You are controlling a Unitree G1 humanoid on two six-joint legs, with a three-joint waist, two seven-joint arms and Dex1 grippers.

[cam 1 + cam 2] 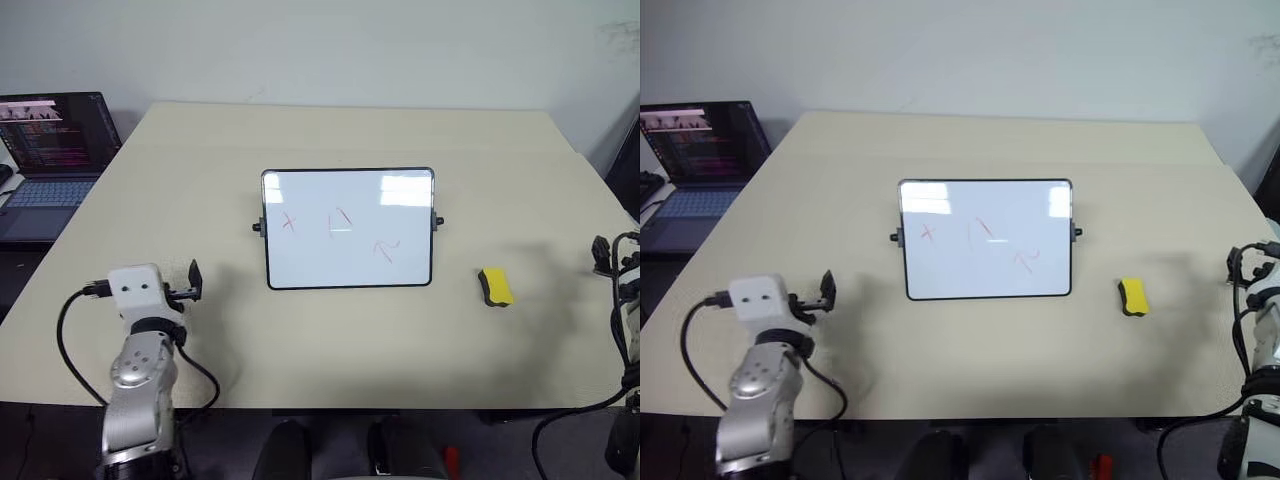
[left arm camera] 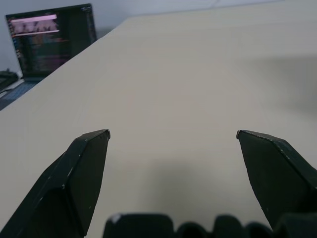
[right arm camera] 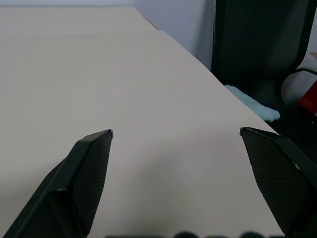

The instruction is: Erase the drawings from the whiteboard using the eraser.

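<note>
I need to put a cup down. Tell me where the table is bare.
Bare: between the whiteboard and table's far edge; between the whiteboard and left gripper; the near strip. Tighter between the whiteboard and the eraser.

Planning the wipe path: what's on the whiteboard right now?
The whiteboard carries three red drawings: an x at its left, a triangle-like mark in the middle, a squiggle lower right. Nothing else rests on it. The table under it is hidden.

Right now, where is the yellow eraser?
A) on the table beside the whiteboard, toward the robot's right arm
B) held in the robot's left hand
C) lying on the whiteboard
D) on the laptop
A: the eraser lies on the bare table, apart from the whiteboard, on the right arm's side.
</note>
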